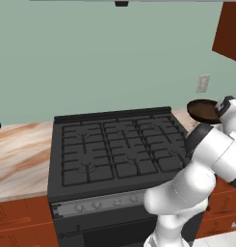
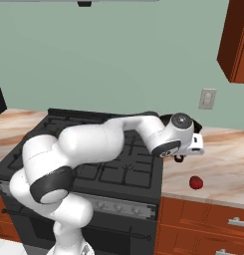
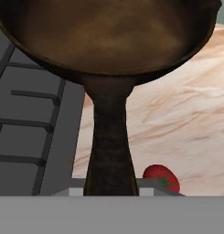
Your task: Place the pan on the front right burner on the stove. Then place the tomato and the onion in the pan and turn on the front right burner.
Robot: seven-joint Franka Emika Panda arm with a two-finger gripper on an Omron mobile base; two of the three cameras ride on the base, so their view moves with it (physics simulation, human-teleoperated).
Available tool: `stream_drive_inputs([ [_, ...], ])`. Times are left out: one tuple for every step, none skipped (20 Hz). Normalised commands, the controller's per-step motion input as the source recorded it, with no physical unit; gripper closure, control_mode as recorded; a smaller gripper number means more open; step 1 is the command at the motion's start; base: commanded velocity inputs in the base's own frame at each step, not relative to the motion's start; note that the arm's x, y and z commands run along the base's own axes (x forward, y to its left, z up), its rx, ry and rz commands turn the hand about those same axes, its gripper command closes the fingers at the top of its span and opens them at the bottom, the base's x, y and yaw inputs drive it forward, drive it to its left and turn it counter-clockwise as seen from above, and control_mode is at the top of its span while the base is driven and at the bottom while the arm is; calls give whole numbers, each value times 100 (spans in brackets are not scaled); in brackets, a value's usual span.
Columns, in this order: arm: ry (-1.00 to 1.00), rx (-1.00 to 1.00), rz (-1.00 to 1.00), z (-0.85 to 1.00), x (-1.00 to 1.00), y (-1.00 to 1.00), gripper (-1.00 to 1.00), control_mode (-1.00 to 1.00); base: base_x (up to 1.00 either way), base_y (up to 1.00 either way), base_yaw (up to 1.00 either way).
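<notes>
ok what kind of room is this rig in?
A kitchen, rendered rather than real. The signs: a black gas stove with grates and front knobs, marbled counters over red-brown cabinets, and a tomato on the counter. The gripper holds a pan by its handle.

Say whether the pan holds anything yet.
Empty: the hand view shows the round dark brown pan with a bare inside; the small red tomato lies on the counter.
</notes>
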Motion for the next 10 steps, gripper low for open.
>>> stream_drive_inputs([
  [0, -2, 4, 12, -10, 28, 100, -100, 0, 0, 0],
  [0, -2, 4, 12, -10, 29, 100, -100, 0, 0, 0],
  [0, -2, 4, 12, -8, 29, 100, -100, 0, 0, 0],
  [0, -2, 4, 11, -6, 28, 100, -100, 0, 0, 0],
  [0, -2, 4, 10, -8, 26, 100, -100, 0, 0, 0],
  [0, -3, 4, 11, -9, 30, 100, -100, 0, 0, 0],
  [1, -3, 3, 11, -7, 31, 100, -100, 0, 0, 0],
  [1, -3, 3, 11, -9, 30, 100, -100, 0, 0, 0],
  [1, -3, 3, 11, -5, 28, 100, -100, 0, 0, 0],
  [2, -3, 3, 12, -5, 28, 100, -100, 0, 0, 0],
])
